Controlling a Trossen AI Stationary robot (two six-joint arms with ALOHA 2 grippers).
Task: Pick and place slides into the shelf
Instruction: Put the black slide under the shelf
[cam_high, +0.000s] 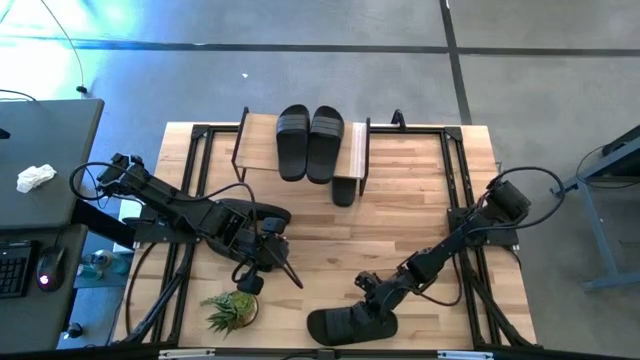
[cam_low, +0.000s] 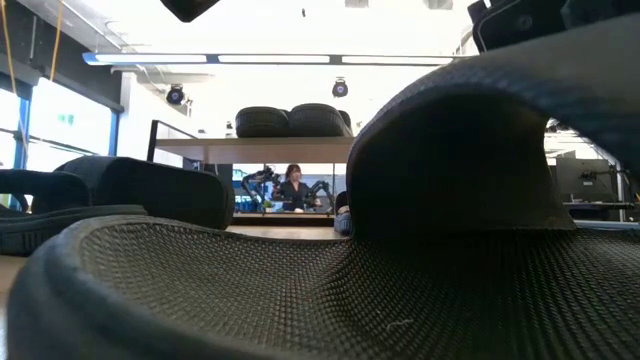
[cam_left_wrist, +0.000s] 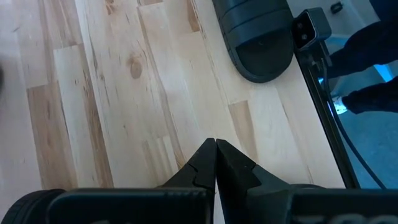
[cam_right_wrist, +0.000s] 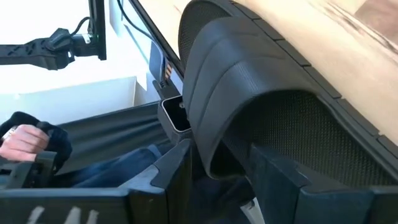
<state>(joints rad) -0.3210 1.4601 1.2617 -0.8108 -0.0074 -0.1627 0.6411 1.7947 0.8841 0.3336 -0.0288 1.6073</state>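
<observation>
Two slides sat side by side on the shelf at top centre of the high view, with a third tucked lower at its right end. My right end effector was down at the bottom centre, fingers part open around the strap of a slide lying on the worktop at its near edge. My left end effector had its fingers pressed together, holding nothing, hovering over bare wood lower left, near a small potted plant.
</observation>
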